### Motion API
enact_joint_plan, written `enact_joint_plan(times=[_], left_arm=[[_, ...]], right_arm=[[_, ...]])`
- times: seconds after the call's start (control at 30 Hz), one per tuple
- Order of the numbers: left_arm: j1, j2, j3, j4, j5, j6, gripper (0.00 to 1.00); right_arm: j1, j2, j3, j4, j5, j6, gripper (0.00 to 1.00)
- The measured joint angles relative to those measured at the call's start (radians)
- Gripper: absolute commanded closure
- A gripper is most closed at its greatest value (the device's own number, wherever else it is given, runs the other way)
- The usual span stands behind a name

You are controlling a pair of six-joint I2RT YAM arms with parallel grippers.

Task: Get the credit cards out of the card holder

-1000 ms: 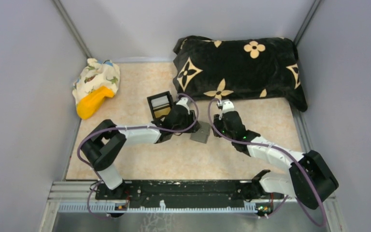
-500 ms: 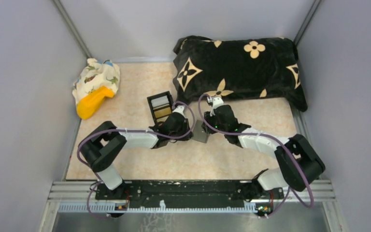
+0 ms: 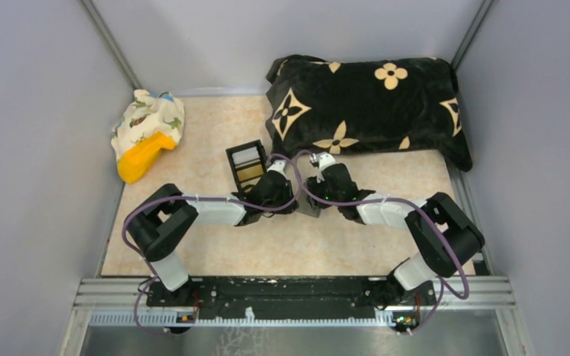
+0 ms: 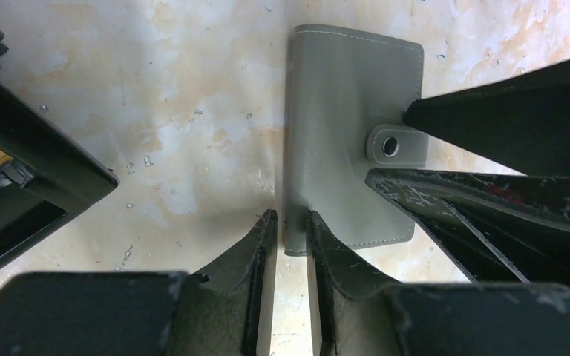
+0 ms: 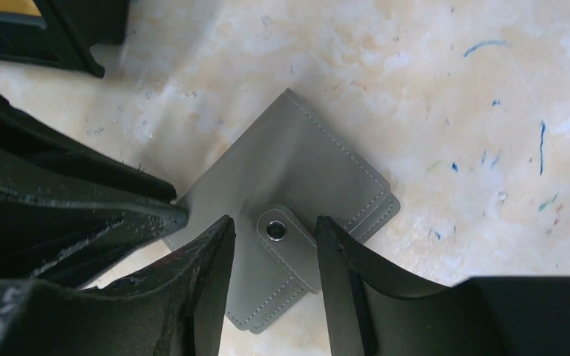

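— Left gripper and right gripper meet over your holder, mid-table, seen from above.
— And the left wrist?
— Its jaws are nearly closed, pinching the holder's near corner.
— Right wrist?
— Jaws stand apart astride the snap tab, gripping nothing. You'd find it light, flexible, slick, I judge; take the tab's free end.

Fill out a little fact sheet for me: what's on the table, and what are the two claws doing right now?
card holder: grey, flat on the table, closed, no cards showing
snap tab: lying over the holder's face
left gripper: pinching the holder's edge
right gripper: open, fingers astride the snap tab
nearby: black box, flowered pillow, cloth bundle
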State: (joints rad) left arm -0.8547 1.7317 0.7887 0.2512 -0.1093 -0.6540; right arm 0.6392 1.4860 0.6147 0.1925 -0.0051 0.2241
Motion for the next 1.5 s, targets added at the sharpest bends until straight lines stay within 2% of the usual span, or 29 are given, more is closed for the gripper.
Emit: enact_joint_plan(times=[0.07, 0.2, 0.33, 0.47, 0.63, 0.73, 0.9, 1.13, 1.5], left_arm=[[0.000, 0.000, 0.000, 0.002, 0.000, 0.000, 0.74], [0.000, 0.001, 0.000, 0.003, -0.003, 0.000, 0.74], [0.000, 0.001, 0.000, 0.002, -0.003, 0.000, 0.74], [0.000, 0.001, 0.000, 0.002, -0.003, 0.000, 0.74], [0.000, 0.001, 0.003, -0.002, -0.003, 0.000, 0.74], [0.000, 0.003, 0.008, -0.010, -0.003, 0.000, 0.74], [0.000, 0.005, 0.013, -0.015, -0.003, 0.000, 0.74], [0.000, 0.005, 0.013, -0.016, -0.003, 0.000, 0.74], [0.000, 0.006, 0.013, -0.016, -0.003, 0.000, 0.74]], right_arm=[[0.000, 0.020, 0.018, 0.002, 0.007, -0.016, 0.54], [0.002, 0.049, 0.042, 0.010, 0.013, -0.039, 0.63], [0.001, 0.051, 0.042, 0.010, 0.020, -0.050, 0.67], [0.005, 0.051, 0.042, 0.007, 0.032, -0.063, 0.67], [0.042, 0.053, 0.042, 0.002, 0.090, -0.087, 0.58], [0.069, 0.055, 0.042, 0.003, 0.125, -0.101, 0.57], [0.087, 0.059, 0.042, 0.002, 0.164, -0.116, 0.69], [0.094, 0.069, 0.043, 0.014, 0.188, -0.114, 1.00], [0.098, 0.075, 0.049, 0.014, 0.213, -0.064, 1.00]])
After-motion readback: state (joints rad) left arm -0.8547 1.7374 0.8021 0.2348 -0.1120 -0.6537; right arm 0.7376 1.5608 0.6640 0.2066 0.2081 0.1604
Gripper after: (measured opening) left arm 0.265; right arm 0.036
